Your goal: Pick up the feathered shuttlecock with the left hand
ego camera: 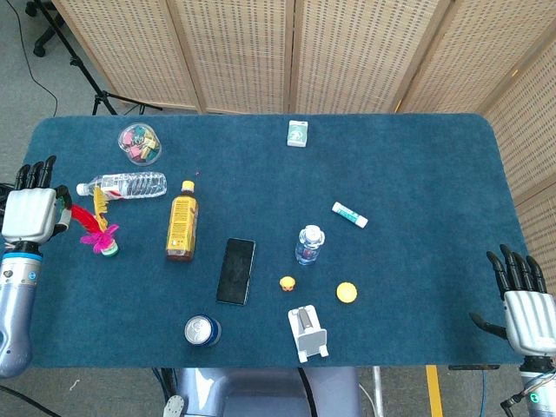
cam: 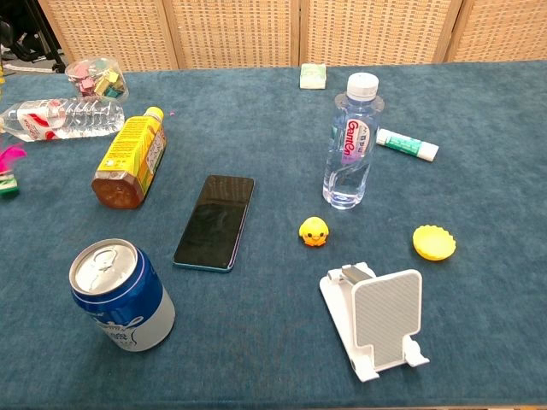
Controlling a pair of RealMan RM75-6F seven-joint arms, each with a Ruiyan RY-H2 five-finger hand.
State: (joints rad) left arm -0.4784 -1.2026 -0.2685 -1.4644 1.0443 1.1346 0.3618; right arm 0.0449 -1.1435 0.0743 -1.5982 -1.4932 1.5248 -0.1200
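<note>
Nearest the robot, a blue can (ego camera: 201, 330) and a white stand (ego camera: 307, 333) sit on the blue worktop (ego camera: 417, 174). The right hand (ego camera: 525, 306) rests at the near right edge, fingers apart, holding nothing. Farther left, the left hand (ego camera: 31, 212) grips the shuttlecock (ego camera: 98, 228) by its feathers, green base hanging down near the worktop. Best now: keep the grip firm and lift straight up, clear of the lying water bottle (ego camera: 122, 185) just beyond.
</note>
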